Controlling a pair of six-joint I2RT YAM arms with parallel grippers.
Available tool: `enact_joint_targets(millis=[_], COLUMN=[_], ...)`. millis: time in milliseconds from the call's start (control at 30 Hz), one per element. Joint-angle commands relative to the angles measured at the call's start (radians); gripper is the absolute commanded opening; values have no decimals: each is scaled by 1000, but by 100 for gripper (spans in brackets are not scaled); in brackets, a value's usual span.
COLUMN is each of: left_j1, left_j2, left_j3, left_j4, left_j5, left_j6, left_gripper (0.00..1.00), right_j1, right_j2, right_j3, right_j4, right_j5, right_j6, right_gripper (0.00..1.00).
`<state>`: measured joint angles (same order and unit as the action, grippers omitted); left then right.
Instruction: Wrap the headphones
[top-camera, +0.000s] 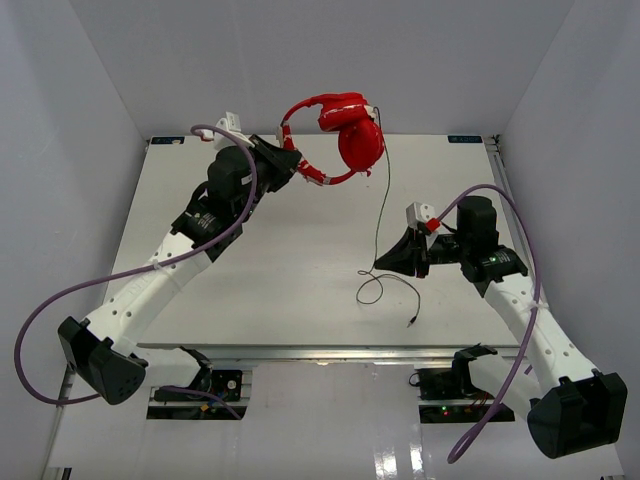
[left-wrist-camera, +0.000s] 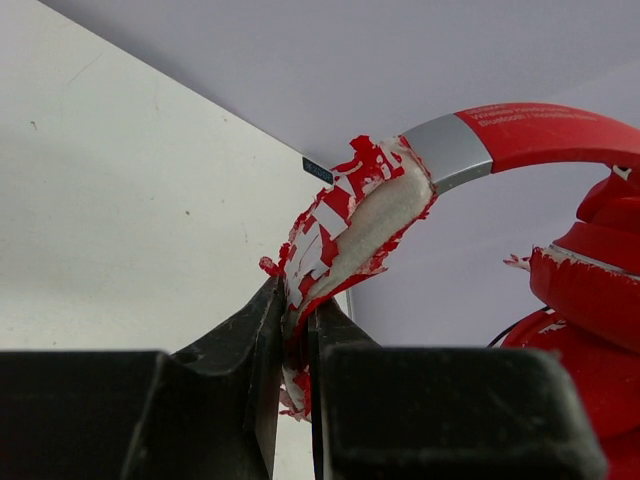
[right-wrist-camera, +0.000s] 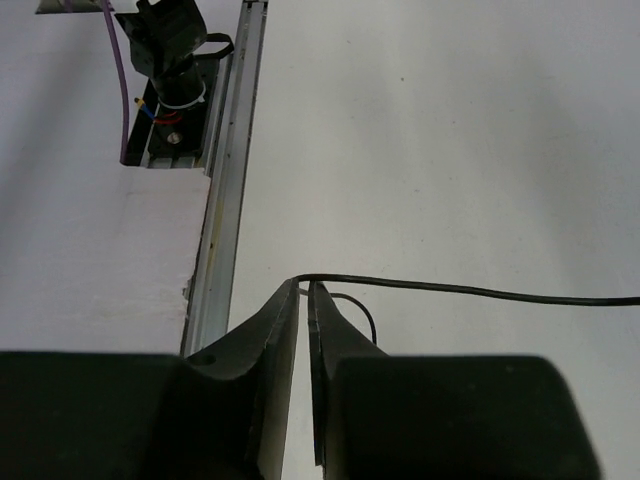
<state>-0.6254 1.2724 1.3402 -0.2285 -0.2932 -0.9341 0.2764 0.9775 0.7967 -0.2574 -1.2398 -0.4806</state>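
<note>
The red headphones (top-camera: 345, 135) hang in the air over the far middle of the table. My left gripper (top-camera: 290, 163) is shut on the worn red-and-white headband (left-wrist-camera: 345, 225), which sits pinched between the jaws; the ear cups (left-wrist-camera: 590, 300) hang to the right. The thin black cable (top-camera: 381, 205) drops from the ear cups to my right gripper (top-camera: 380, 264), which is shut on it at the fingertips (right-wrist-camera: 304, 288). Past the grip the cable (right-wrist-camera: 480, 292) loops on the table and ends in a plug (top-camera: 412, 322).
The white table (top-camera: 280, 250) has a metal rail along its near edge (right-wrist-camera: 225, 200). Purple robot cables (top-camera: 60, 300) arc beside both arms. Grey walls close in the back and sides.
</note>
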Motion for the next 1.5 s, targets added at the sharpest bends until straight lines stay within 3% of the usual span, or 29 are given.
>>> enact_joint_targets(millis=[0, 200, 400, 533, 667, 733, 833, 1033, 1133, 1200, 1267, 1367, 1467], left_j1=[2, 1, 1, 1, 1, 1, 1, 1, 1, 1, 1, 1, 2], left_j2=[-37, -52, -68, -89, -138, -166, -187, -195, -196, -200, -204, -212, -217], left_j3=[25, -21, 7, 33, 9, -14, -30, -22, -15, -15, -15, -13, -13], left_j4=[76, 95, 113, 108, 86, 75, 64, 59, 59, 58, 56, 51, 45], left_j5=[23, 27, 86, 134, 147, 146, 150, 189, 203, 202, 198, 189, 186], left_j6=[-31, -10, 23, 64, 90, 98, 107, 114, 116, 119, 122, 128, 135], left_gripper=[0, 0, 0, 0, 0, 0, 0, 0, 0, 0, 0, 0, 0], right_j1=[4, 4, 3, -11, -22, -24, -32, -39, -40, -37, -32, -30, -20], right_j2=[-9, 14, 12, 12, 3, 5, 40, 93, 154, 203, 212, 187, 130], right_j3=[61, 92, 55, 49, 59, 72, 110, 86, 79, 61, 49, 110, 32], right_j4=[3, -56, 0, 42, 84, 123, 153, 265, 344, 417, 410, 40, 131], right_j5=[117, 210, 274, 437, 511, 618, 792, 748, 460, -63, -166, 2, 307], right_j6=[27, 27, 73, 101, 125, 223, 346, 567, 555, 476, 413, -68, -17], right_gripper=[12, 9, 19, 40, 81, 94, 90, 90, 90, 90, 92, 90, 90])
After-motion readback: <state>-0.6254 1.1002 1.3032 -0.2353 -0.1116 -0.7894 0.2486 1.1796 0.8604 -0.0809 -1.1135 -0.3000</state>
